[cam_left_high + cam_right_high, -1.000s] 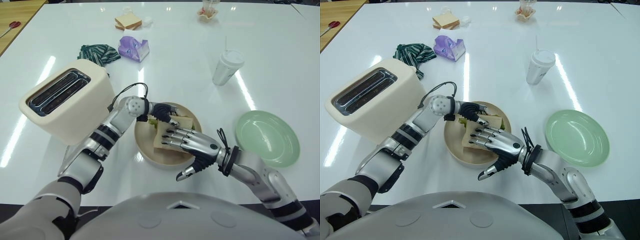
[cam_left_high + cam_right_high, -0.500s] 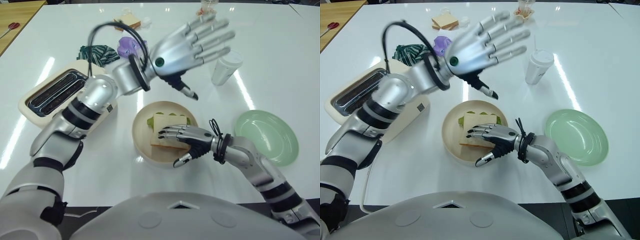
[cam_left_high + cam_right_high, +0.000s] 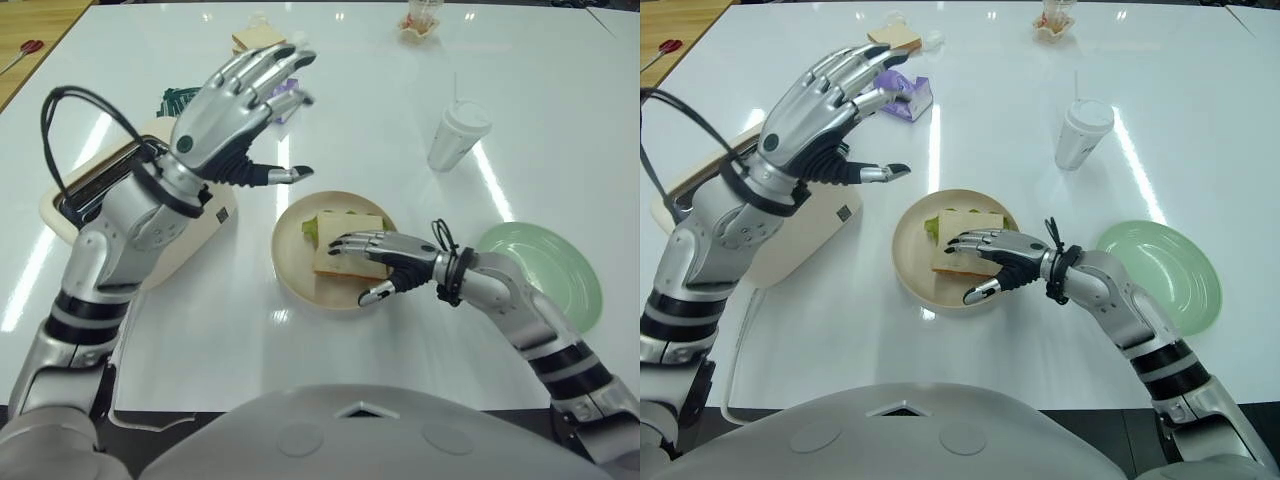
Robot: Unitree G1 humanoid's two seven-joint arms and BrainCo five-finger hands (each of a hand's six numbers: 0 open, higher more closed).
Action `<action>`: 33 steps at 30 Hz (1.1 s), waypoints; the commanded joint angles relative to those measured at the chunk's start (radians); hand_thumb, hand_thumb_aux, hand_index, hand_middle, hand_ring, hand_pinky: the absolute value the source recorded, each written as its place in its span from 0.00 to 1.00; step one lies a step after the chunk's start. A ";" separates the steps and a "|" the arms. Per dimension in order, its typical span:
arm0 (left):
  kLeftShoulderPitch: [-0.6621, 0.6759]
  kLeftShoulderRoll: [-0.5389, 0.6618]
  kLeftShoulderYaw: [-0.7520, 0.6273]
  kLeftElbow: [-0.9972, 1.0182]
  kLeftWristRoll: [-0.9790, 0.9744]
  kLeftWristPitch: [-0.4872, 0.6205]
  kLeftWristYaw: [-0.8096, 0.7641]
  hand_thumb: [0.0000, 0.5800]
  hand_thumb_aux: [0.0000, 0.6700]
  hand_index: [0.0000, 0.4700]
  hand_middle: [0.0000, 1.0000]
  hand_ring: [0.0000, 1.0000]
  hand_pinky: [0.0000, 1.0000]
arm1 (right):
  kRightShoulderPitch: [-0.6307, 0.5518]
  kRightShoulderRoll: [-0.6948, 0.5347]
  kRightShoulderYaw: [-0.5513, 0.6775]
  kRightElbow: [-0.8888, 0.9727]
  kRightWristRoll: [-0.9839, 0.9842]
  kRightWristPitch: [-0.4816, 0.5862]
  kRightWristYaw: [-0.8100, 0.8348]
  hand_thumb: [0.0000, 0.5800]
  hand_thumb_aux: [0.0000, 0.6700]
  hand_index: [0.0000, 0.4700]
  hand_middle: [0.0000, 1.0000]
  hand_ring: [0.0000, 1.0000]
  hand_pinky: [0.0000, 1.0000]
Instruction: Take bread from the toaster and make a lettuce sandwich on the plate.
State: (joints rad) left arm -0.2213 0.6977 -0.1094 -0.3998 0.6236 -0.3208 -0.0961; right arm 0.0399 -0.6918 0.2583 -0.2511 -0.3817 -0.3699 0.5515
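Note:
A sandwich sits on the beige plate (image 3: pixel 288 272), its top bread slice (image 3: pixel 350 238) over green lettuce (image 3: pixel 310 229) that peeks out at the far left side. My right hand (image 3: pixel 386 262) lies on the near right part of the top slice with its fingers stretched flat and nothing grasped. My left hand (image 3: pixel 232 108) hangs open and spread in the air, above the right end of the cream toaster (image 3: pixel 190 228) and left of the plate. The arm hides most of the toaster's slots.
A pale green plate (image 3: pixel 550 268) lies right of my right forearm. A white lidded cup with a straw (image 3: pixel 456 134) stands behind it. At the far side are a purple packet (image 3: pixel 912 100), a striped cloth (image 3: pixel 176 98), stacked bread slices (image 3: pixel 256 38) and a small dish (image 3: pixel 420 24).
My left hand has lifted off the sandwich, swung up, then drawn back left to hang above the toaster. My right hand has stayed on the top slice, shifting a little forward.

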 commanded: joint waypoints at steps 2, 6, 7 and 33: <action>0.226 0.066 0.069 -0.134 -0.100 -0.043 -0.123 0.75 0.50 0.50 0.00 0.00 0.00 | 0.119 0.005 -0.176 -0.196 0.178 0.072 -0.023 0.00 0.00 0.00 0.00 0.00 0.00; 0.385 0.115 0.084 -0.196 -0.203 -0.062 -0.252 1.00 1.00 1.00 0.00 0.00 0.00 | 0.280 0.009 -0.231 -0.325 0.244 0.074 -0.020 0.61 0.38 0.38 0.00 0.00 0.00; 0.431 0.134 0.062 -0.207 -0.218 -0.068 -0.295 1.00 1.00 1.00 0.00 0.00 0.00 | 0.323 0.017 -0.223 -0.338 0.231 0.058 -0.027 0.91 0.70 0.70 0.07 0.07 0.07; 0.197 -0.150 -0.383 0.204 0.311 -0.039 -0.371 1.00 1.00 1.00 1.00 1.00 1.00 | 0.161 0.157 0.120 0.057 -0.559 0.044 -0.239 1.00 1.00 1.00 1.00 1.00 1.00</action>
State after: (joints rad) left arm 0.0668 0.5937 -0.4680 -0.2821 0.8794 -0.3735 -0.5018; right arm 0.2816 -0.5454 0.3774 -0.2871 -0.8758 -0.3778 0.3148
